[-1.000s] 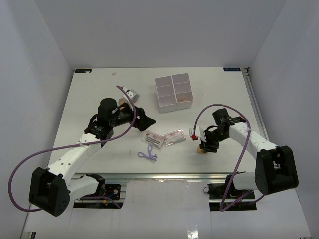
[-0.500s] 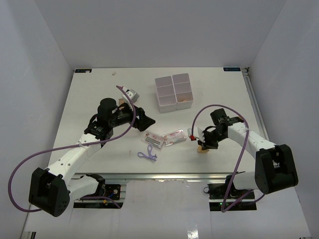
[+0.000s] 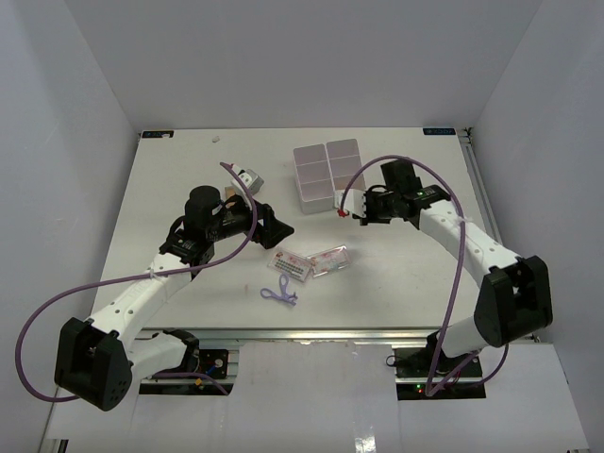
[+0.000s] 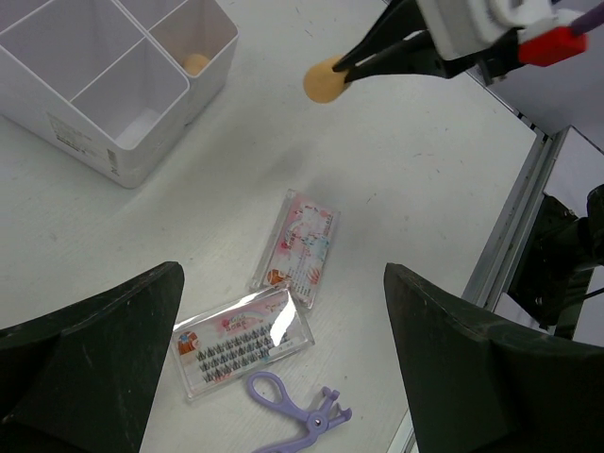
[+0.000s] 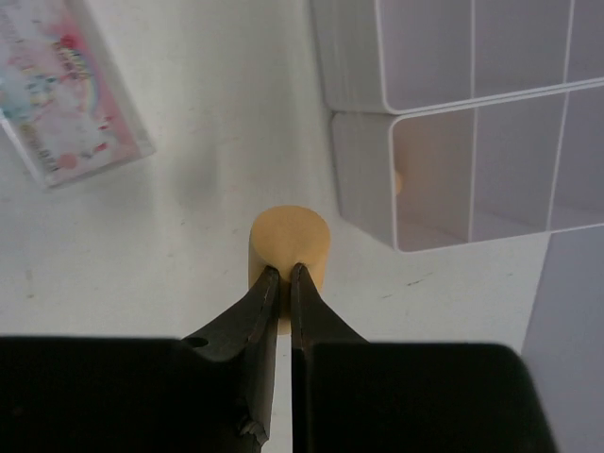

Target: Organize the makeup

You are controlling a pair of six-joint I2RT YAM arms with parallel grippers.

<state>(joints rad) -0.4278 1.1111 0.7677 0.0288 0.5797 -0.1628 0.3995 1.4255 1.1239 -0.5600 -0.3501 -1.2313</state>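
The right gripper (image 5: pixel 284 274) pinches the tan sponge (image 5: pixel 288 241), which juts past its closed tips, just beside the white box (image 5: pixel 363 170). The left gripper (image 4: pixel 283 276) gapes wide above the packets (image 4: pixel 243 346). Open table (image 4: pixel 406 170) lies between sponge and packets.

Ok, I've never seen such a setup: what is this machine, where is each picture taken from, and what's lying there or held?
Two robot arms are bolted at the near edge of a table. One picture looks down from above; the other two come from wrist cameras. The right hand is shut on a tan sponge, near the white box, where another sponge lies in one compartment. The left hand is open; its camera shows two clear packets and a purple tool on the table.
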